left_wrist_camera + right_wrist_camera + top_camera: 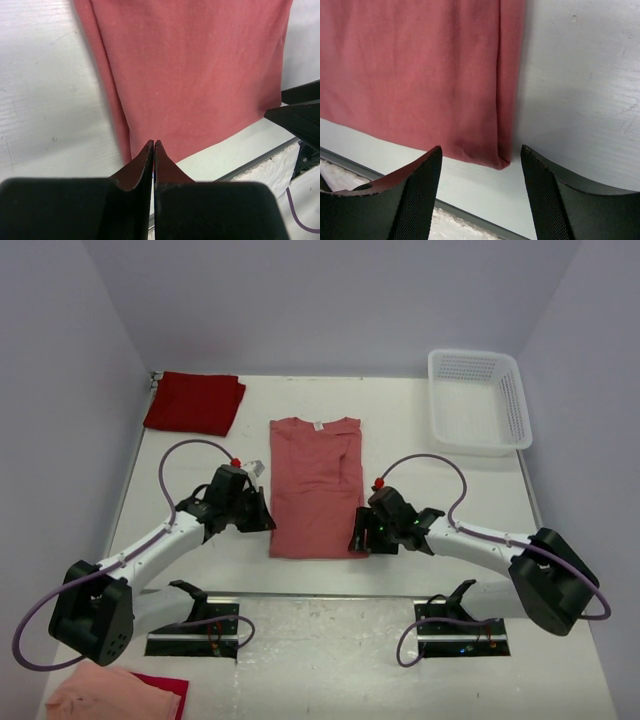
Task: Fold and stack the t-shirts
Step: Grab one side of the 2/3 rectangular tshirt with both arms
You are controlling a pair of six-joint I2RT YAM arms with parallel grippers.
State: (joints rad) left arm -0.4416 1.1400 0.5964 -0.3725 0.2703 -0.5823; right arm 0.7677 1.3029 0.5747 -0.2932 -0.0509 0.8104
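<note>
The salmon t-shirt (315,485) lies flat in the middle of the table, folded into a long rectangle with its white neck label at the far end. The crimson t-shirt (195,402) lies folded at the back left. My left gripper (264,518) is at the salmon shirt's near left edge. In the left wrist view it (153,144) is shut, its tips over the shirt's (195,70) near left corner, which they hide. My right gripper (358,538) is open at the near right corner. In the right wrist view its jaws (481,150) straddle that corner of the shirt (420,75) from just above.
A white mesh basket (478,400) stands at the back right. A peach-pink cloth (105,692) lies off the table's near left, by the left arm's base. The table's front edge (470,210) runs just below the shirt's hem.
</note>
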